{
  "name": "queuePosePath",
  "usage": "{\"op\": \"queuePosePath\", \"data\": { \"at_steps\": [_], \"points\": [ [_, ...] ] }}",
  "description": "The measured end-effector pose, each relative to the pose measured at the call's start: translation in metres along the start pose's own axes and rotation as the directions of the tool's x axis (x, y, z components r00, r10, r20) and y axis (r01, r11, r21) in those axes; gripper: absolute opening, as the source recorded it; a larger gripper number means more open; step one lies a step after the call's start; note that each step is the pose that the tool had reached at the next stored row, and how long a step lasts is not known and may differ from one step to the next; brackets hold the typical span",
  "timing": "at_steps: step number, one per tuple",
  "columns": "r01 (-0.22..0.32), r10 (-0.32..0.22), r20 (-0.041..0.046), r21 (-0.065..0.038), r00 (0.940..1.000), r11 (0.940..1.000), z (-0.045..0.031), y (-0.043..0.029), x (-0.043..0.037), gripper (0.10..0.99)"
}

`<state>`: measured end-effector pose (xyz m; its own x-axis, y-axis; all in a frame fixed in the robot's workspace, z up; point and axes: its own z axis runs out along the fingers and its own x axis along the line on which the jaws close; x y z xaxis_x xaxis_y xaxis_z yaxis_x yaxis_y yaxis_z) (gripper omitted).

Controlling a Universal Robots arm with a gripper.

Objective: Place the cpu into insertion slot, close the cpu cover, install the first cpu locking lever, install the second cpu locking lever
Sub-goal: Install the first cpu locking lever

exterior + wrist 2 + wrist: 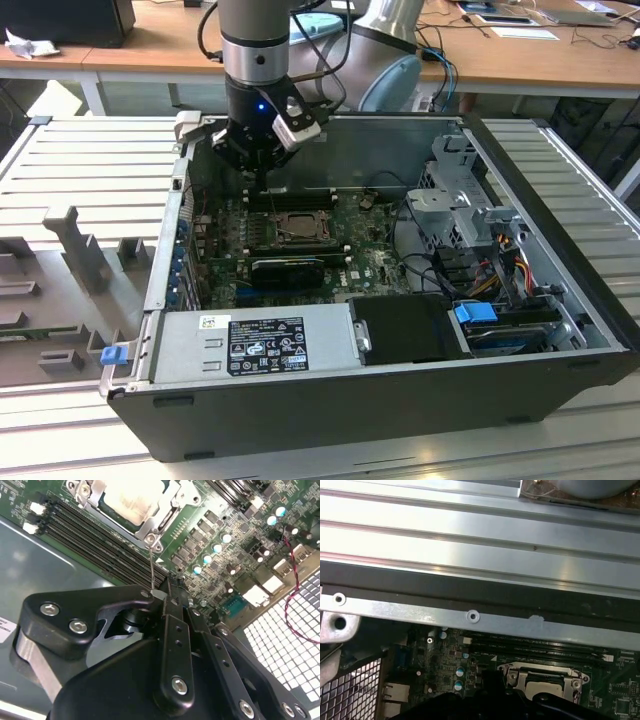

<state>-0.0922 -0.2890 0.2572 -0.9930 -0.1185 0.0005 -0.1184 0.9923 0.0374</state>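
Observation:
The cpu (131, 499) lies in the insertion slot (296, 226), its pale silvery top showing through the window of the cpu cover (161, 524), which lies flat over it. A thin wire locking lever (151, 565) runs from the cover's corner to my gripper (167, 594), which is shut on the lever's flat end tab. In the exterior view my gripper (262, 176) hangs just behind the socket, over the back edge of the green motherboard (372, 266). The first wrist view shows the slot (545, 678) with the cover's metal frame around the chip.
Black memory slots (95, 542) run beside the socket, close to my fingers. The case's rear metal wall (470, 616) rises right behind me. A power supply (250, 345), a drive cage (455, 205) and loose cables (505, 255) fill the case's front and exterior view's right.

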Motion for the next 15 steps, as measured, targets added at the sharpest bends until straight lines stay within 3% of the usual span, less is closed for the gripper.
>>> {"op": "queuePosePath", "data": {
  "at_steps": [15],
  "points": [
    [0.0,0.0,0.0001,0.0,1.0,1.0,0.0004,-0.0021,-0.0174,0.106]
  ]
}}
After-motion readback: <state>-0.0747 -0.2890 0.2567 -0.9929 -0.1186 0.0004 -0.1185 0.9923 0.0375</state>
